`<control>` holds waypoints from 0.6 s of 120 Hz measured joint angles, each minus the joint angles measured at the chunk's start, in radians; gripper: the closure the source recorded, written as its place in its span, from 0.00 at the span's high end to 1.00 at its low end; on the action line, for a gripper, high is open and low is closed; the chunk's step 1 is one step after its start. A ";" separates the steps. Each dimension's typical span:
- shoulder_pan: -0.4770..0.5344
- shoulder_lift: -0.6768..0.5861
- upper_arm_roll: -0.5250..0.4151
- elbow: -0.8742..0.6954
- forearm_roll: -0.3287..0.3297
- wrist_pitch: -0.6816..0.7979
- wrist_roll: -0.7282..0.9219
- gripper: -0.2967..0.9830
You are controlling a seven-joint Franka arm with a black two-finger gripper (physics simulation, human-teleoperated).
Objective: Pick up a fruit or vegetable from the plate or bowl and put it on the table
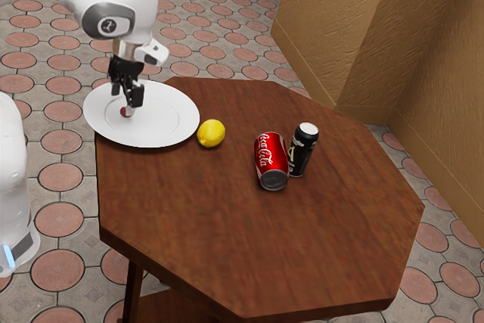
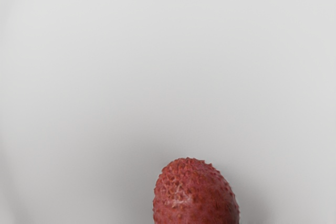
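The pincer [image 1: 127, 96] is at the upper left of the exterior view, above the white plate [image 1: 178, 128], with its fingers spread. The red fruit [image 1: 125, 112] rests on the plate below the pincer; in the wrist view it is at the lower edge. The lemon [image 1: 212, 133] is on the table [image 1: 227, 240], just beside the plate. Two cans, red [image 1: 271, 158] and black [image 1: 300, 158], occupy the centre right.

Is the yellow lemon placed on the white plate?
No, the lemon rests directly on the wooden table, beside the plate.

Even light with soft shadows
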 joint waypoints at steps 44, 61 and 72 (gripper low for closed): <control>-0.016 0.018 0.000 -0.010 0.000 0.016 0.000 0.76; -0.019 0.026 0.000 -0.013 0.000 0.026 0.000 0.75; -0.019 0.028 0.000 -0.014 0.001 0.030 0.000 0.74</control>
